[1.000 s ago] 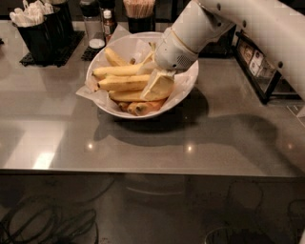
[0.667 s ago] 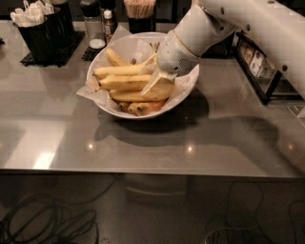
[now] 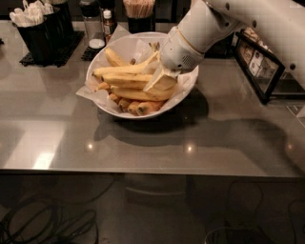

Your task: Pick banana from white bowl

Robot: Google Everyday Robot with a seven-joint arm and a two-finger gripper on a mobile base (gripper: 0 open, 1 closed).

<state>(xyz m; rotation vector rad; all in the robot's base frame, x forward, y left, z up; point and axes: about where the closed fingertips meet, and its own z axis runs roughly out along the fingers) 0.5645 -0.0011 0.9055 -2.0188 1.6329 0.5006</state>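
Observation:
The white bowl (image 3: 125,113) stands on the grey counter, lined with crinkled white paper and holding several bananas. A long, nearly straight yellow banana (image 3: 125,79) lies across the middle of the bowl, and its right end runs under my gripper. My gripper (image 3: 160,82) is down inside the bowl at its right side, on top of the bananas and touching or just above this long one. A curved banana with an upturned stem (image 3: 138,63) lies behind it. Short orange-tinged bananas (image 3: 143,107) lie at the bowl's front.
A black caddy of white packets (image 3: 40,26) stands at the back left. Bottles (image 3: 93,21) and a cup of wooden sticks (image 3: 139,12) stand behind the bowl. A black display holder (image 3: 259,59) stands to the right. The counter's front edge (image 3: 152,172) runs across below.
The gripper and wrist have shifted slightly up and to the right over the bowl. The bananas have shifted slightly.

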